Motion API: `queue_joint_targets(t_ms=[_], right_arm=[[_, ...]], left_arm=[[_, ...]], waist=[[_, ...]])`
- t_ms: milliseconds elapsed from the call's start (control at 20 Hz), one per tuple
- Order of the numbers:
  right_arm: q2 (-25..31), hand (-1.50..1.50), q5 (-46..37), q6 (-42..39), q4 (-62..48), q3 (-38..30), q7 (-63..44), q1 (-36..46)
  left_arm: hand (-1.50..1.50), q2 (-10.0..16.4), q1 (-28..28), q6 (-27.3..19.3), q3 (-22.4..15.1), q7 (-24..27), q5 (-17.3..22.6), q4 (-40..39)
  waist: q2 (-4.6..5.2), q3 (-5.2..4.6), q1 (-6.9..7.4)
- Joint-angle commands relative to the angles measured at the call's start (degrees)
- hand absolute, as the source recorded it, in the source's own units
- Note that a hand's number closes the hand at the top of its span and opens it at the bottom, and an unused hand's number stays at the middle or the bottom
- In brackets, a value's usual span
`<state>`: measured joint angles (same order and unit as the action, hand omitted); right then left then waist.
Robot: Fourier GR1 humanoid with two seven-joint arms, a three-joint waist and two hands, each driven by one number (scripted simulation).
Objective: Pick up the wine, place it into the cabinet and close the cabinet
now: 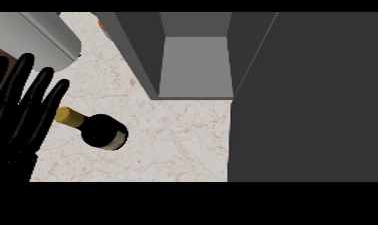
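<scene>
Wine bottle (102,133), dark with a gold cap (70,115), sat on the pale marbled counter (177,144) at the view's lower left, the cap pointing up and to the left. It was outside the cabinet (193,64), which stood open further back, towards the middle, its grey inside showing. Just beside the cap was the left hand (26,114), black, at the view's left edge, released, fingers straight and pointing up, holding nothing; whether it touched the cap could not be told. A dark grey panel (310,104) adjoined the cabinet's right wall and filled the view's right side. A light grey rounded object (44,36) stood at the upper left.
</scene>
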<state>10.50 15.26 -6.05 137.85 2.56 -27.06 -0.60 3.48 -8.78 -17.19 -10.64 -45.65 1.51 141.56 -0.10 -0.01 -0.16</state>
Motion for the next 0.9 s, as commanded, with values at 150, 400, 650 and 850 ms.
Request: queue_joint_targets(t_ms=[150,400,650,850], right_arm=[[-0.11,-1.5,2.47,-0.34,2.37,-2.65,-1.16,1.39],[-1.72,-1.5,-1.29,0.87,8.75,1.83,-2.7,-2.61],[0.07,-1.5,2.08,1.72,6.81,-2.64,-5.86,2.45],[-0.44,-1.5,1.28,1.34,7.65,-1.23,-5.56,0.72]], left_arm=[[-1.5,4.45,-1.95,4.81,15.36,-1.53,12.1,-0.42],[-1.5,3.83,2.74,6.17,18.05,0.08,13.37,1.42],[-1.5,2.95,9.48,11.58,22.06,4.91,18.16,-1.14],[-1.5,1.82,9.32,14.74,23.87,8.81,21.0,-9.92]], waist=[[0.08,-0.01,0.08],[-0.06,-0.04,0.09],[-0.06,-0.07,0.44],[0.0,-0.05,0.04]])
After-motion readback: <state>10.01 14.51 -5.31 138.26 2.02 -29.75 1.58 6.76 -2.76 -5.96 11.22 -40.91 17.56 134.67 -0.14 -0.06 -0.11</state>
